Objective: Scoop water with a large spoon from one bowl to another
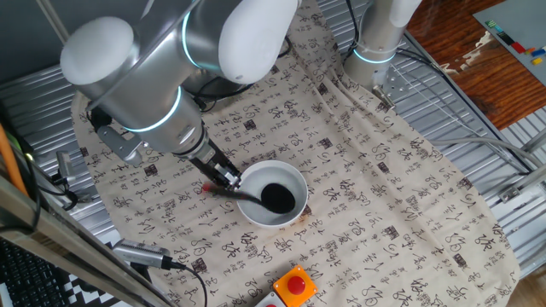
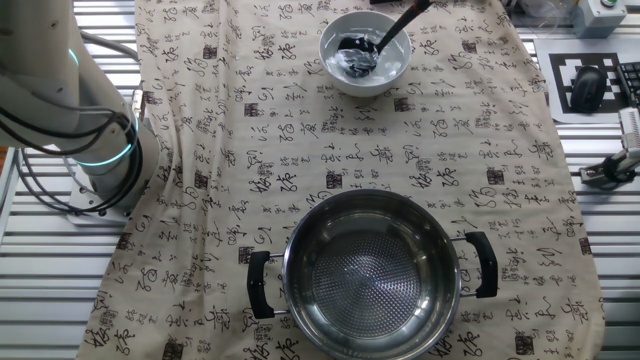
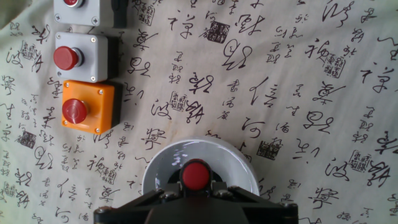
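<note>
In one fixed view I see my gripper (image 1: 223,176) clamped on the large spoon (image 1: 260,197). Its handle slants down from the jaws at the left to the cup at the right, which sits dipped inside the white bowl (image 1: 292,176). An orange button box (image 1: 296,286) lies near the bowl, toward the table edge. From the other fixed view, the steel bowl (image 2: 370,275) with black handles stands well apart from the white one, with only printed cloth (image 2: 300,140) between. In the hand view the handle's red tip (image 3: 196,175) faces the lens; grey button boxes (image 3: 81,57) sit at the left.
</note>
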Available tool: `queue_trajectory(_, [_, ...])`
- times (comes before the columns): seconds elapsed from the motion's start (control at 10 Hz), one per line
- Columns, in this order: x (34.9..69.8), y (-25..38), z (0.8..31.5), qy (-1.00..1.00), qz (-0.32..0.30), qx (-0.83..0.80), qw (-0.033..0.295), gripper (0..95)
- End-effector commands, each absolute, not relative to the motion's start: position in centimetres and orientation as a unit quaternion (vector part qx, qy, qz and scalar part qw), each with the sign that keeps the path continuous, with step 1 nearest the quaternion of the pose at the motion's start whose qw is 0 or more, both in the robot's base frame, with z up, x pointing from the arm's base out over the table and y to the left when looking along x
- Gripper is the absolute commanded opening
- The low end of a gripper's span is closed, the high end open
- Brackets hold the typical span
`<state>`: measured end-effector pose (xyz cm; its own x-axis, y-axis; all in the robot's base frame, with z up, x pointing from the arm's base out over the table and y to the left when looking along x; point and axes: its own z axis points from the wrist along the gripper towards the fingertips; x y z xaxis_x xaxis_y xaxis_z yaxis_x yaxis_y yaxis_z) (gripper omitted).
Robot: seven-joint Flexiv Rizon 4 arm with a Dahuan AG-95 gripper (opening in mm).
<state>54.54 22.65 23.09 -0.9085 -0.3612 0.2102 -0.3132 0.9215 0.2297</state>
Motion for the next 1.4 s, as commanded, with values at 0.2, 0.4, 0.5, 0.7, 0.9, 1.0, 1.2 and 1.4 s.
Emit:
queue_trajectory(0.2, [54.62, 22.68, 23.09, -0.972, -0.095, 0.174, 0.126, 0.0])
queue_trajectory(0.4, [54.62, 22.68, 23.09, -0.972, -0.095, 0.176, 0.122, 0.0])
queue_trajectory(0.5, [54.62, 22.68, 23.09, -0.972, -0.095, 0.177, 0.119, 0.0])
queue_trajectory(0.7, [54.62, 22.68, 23.09, -0.975, -0.090, 0.177, 0.101, 0.0])
queue_trajectory(0.9, [54.62, 22.68, 23.09, -0.976, -0.089, 0.173, 0.097, 0.0])
queue_trajectory(1.0, [54.62, 22.68, 23.09, -0.977, -0.088, 0.170, 0.094, 0.0])
queue_trajectory(1.2, [54.62, 22.68, 23.09, -0.981, -0.084, 0.157, 0.079, 38.0])
queue_trajectory(1.4, [54.62, 22.68, 23.09, -0.983, -0.084, 0.152, 0.063, 38.0])
